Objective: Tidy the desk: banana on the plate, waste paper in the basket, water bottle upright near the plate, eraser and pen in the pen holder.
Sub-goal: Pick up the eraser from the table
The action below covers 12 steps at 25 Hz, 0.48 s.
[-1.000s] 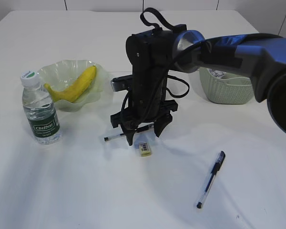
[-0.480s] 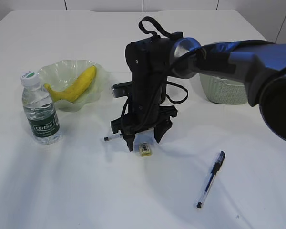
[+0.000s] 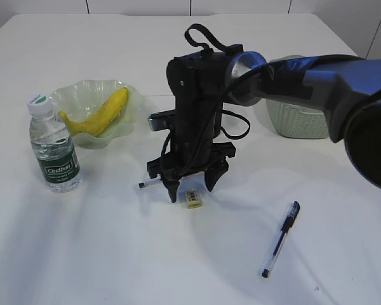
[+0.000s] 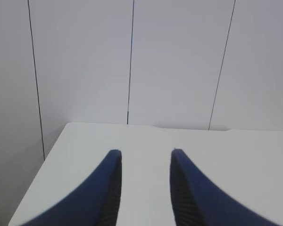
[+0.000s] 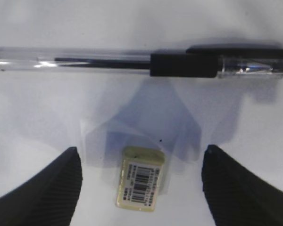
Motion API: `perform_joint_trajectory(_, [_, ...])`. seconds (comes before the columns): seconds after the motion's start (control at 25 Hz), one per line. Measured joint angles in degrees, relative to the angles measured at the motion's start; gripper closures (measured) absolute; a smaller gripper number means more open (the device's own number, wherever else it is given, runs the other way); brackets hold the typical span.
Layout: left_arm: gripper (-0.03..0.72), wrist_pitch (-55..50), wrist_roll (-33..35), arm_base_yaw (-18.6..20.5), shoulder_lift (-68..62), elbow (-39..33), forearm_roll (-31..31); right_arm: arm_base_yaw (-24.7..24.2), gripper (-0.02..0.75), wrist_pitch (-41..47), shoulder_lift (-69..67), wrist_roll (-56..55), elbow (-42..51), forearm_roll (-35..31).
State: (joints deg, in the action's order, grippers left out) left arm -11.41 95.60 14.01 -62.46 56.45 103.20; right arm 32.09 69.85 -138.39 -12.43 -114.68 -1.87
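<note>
My right gripper (image 3: 190, 188) is open, pointing down, its fingers either side of a small yellowish eraser (image 3: 192, 198) with a barcode label, also in the right wrist view (image 5: 139, 184) between the fingertips (image 5: 140, 160). A clear pen with a black cap (image 5: 141, 64) lies just behind it; only its tip shows in the exterior view (image 3: 148, 183). A second, blue pen (image 3: 280, 238) lies at the front right. The banana (image 3: 101, 114) lies on the pale green plate (image 3: 128, 95). The water bottle (image 3: 53, 147) stands upright by the plate. My left gripper (image 4: 143, 153) is open and empty, facing a wall.
A pale green basket (image 3: 303, 117) stands at the right behind my right arm. No pen holder shows in any view. The left wrist view shows only a table corner (image 4: 70, 127) and white wall panels.
My right gripper has come down over the eraser, so its fingers now straddle it close to the table. The objects have not moved.
</note>
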Motion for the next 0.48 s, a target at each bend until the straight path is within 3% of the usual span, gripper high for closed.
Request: perform_joint_trajectory(0.48, [0.448,0.0,0.0,0.0,0.0,0.0,0.0,0.0,0.153,0.0,0.0,0.0,0.0,0.2])
